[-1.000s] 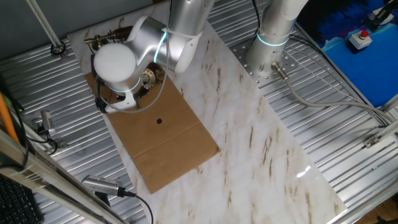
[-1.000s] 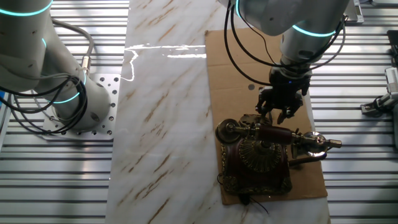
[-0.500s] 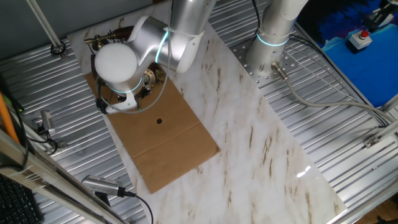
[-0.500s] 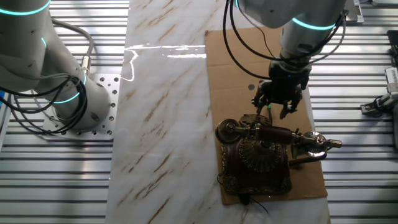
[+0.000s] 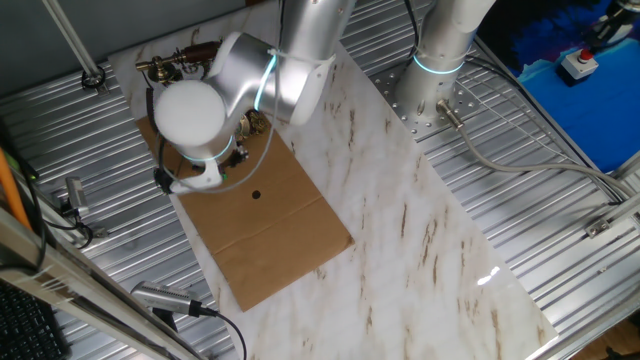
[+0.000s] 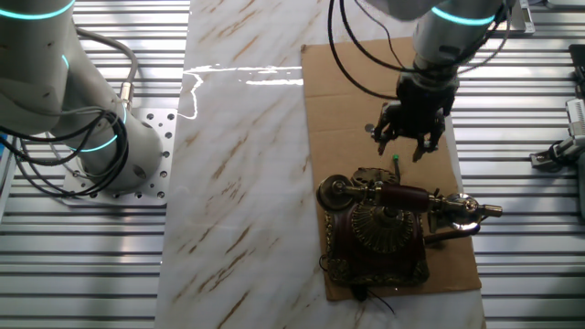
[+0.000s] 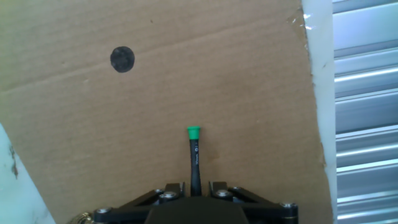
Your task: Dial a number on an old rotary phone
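Observation:
The old rotary phone stands at the near end of a cardboard sheet, dark red-brown with gold trim, its handset lying across the top. My gripper hangs over the cardboard just beyond the phone, apart from it. It is open above a thin black stick whose green tip points at bare cardboard. In the hand view the gripper sits at the bottom edge, with the stick seen between its open fingers. In one fixed view the arm's wrist hides most of the phone.
A black dot marks the cardboard ahead and to the left of the stick's tip. The sheet lies on a marble tabletop with ribbed metal panels on both sides. A second arm's base stands left of the marble.
The gripper has risen and drawn back from the phone's dial toward the middle of the cardboard. The phone has not moved.

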